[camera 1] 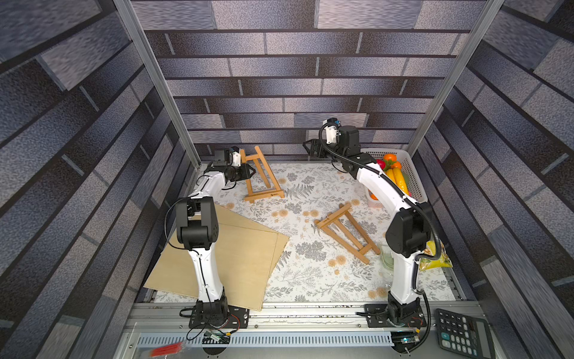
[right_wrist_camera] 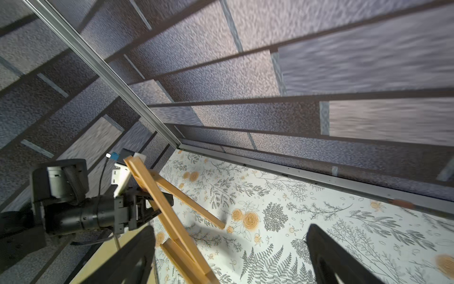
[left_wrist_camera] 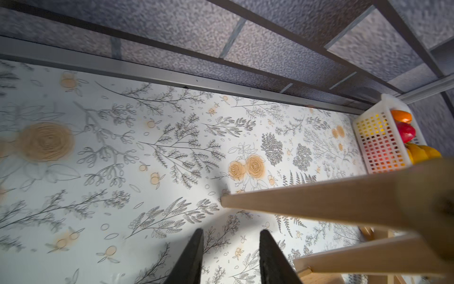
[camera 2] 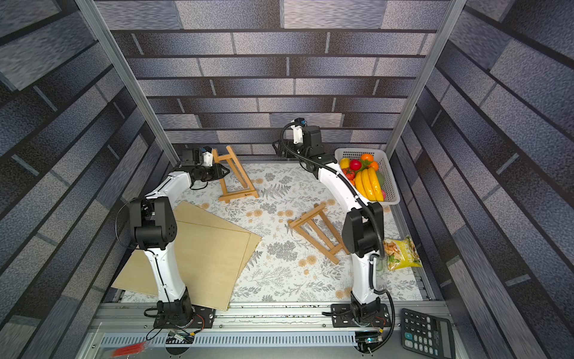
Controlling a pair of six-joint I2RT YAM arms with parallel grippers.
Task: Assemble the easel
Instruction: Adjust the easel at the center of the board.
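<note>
While the upright easel (camera 1: 265,195) stands far left on the counter (camera 1: 310,273) in a top view, the left wrist view shows the left end effector (left_wrist_camera: 231,231) closed on its frame, and the right wrist view shows the right end effector (right_wrist_camera: 229,228) spread wide, empty.

This is a robot test booth in a lab. Two robot arms (camera 1: 198,236) are bolted to a metal rail (camera 1: 310,314). Brick-print walls (camera 1: 295,71) on metal posts (camera 1: 155,84) stand around a desk (camera 1: 310,279) with a flower cloth.
</note>
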